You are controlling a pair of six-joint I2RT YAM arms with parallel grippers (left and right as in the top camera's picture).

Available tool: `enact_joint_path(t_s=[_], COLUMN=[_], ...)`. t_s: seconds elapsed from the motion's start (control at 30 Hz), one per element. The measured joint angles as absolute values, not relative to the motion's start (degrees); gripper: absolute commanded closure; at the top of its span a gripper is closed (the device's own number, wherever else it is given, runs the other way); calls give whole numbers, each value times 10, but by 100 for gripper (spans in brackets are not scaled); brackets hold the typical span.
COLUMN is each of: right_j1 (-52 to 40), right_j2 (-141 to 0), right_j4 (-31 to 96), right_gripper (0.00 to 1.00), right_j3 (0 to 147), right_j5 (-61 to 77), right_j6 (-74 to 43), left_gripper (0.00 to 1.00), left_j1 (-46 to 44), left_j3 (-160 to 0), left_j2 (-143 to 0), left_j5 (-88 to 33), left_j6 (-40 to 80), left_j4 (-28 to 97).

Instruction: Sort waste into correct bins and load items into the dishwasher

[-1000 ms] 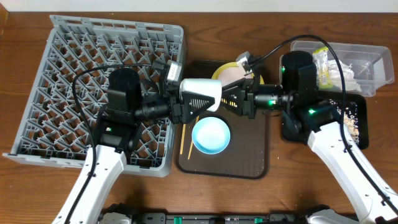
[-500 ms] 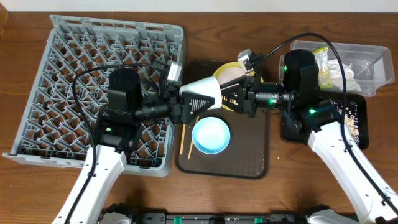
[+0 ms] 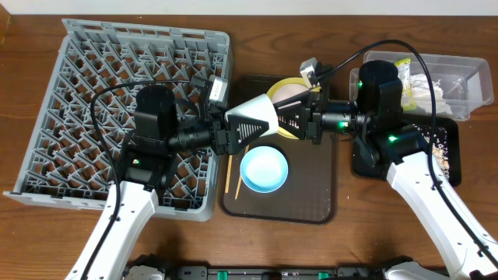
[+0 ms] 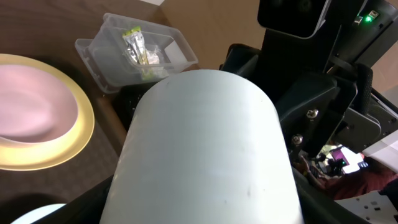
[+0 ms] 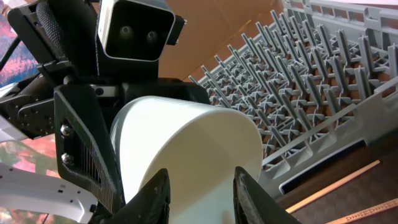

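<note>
My left gripper is shut on the white bowl and holds it on its side above the brown tray; the bowl fills the left wrist view. My right gripper faces it, open, its fingers apart on either side of the bowl's rim. The yellow plate, the light blue bowl and the chopsticks lie on the brown tray. The grey dish rack stands at the left. The small white cup does not show.
The brown serving tray sits in the middle. The clear tub at back right holds the green-and-orange wrapper and white paper. The black tray with pale crumbs lies under my right arm.
My right arm has barely moved. The white bowl in my left gripper has tilted, its rim now turned more toward the right gripper.
</note>
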State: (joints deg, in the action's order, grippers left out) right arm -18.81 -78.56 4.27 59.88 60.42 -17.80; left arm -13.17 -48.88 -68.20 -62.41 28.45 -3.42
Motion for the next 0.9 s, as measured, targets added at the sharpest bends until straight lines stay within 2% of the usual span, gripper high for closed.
enact_joint_path(t_s=[0.4,0.5,0.67,0.9], right_j1=[-188,-188,-188,-181], right_j2=[-786,-786,-786,-785], right_j4=[31,31,35,155], right_gripper=[69,69,67,67], right_j3=[599,599,599,599], right_j5=[604,604,604,576], right_j6=[-178,-178,-178,-173], left_gripper=[30,36,39,42], left_j1=[-132,-132,-132,-132], left_j3=[-489,-489,-489,-489], left_j2=[-682,-682,-682,-682], left_j5=[-626,-626,-626,-590], left_j6=[285,284,284,269], left_j4=[-34,-34,-34,-30])
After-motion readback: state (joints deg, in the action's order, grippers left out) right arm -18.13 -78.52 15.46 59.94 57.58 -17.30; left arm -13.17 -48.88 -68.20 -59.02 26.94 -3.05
